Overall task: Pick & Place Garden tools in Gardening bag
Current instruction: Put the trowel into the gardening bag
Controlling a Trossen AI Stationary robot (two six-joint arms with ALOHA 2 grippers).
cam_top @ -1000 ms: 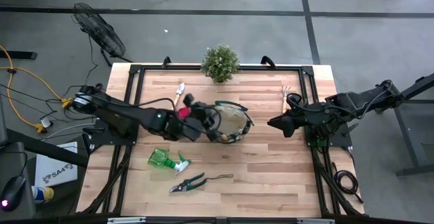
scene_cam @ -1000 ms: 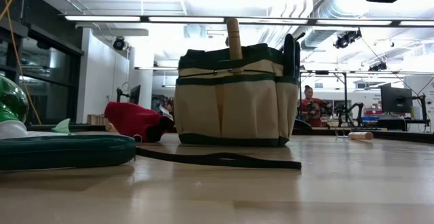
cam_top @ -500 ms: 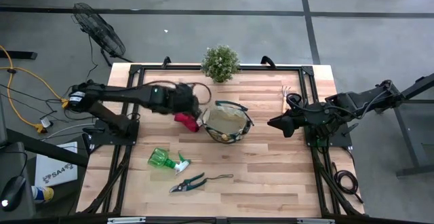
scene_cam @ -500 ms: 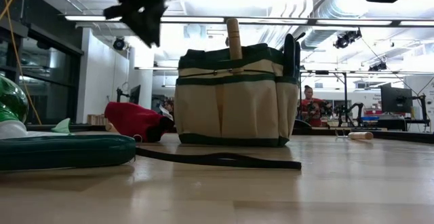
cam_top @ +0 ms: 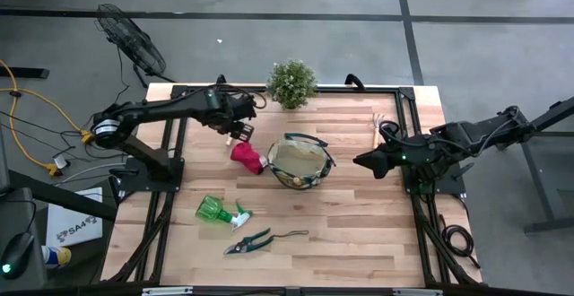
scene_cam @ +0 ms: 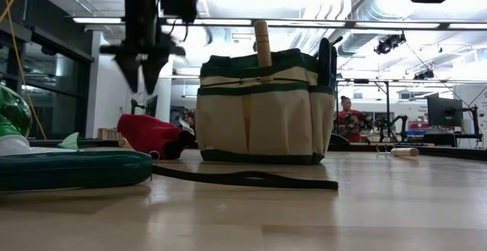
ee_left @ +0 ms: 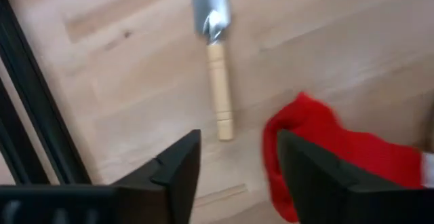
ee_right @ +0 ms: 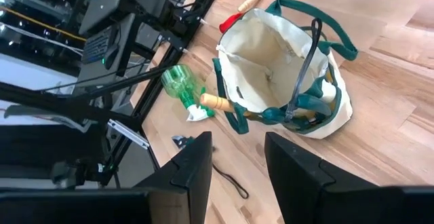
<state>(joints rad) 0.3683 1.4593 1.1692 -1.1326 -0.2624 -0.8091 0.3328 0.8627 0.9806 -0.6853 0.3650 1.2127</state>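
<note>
Since half a second earlier, the left pincer (cam_top: pixel 240 127) had shifted toward the counter's (cam_top: pixel 359 233) far edge, hovering released over the wooden-handled metal trowel (ee_left: pixel 215 68) beside the crumpled red glove (cam_top: pixel 247 157). The round tan fabric gardening bag with green trim (cam_top: pixel 300 161) stood mid-counter. The right pincer (cam_top: pixel 360 162) waited released, right of the bag.
</note>
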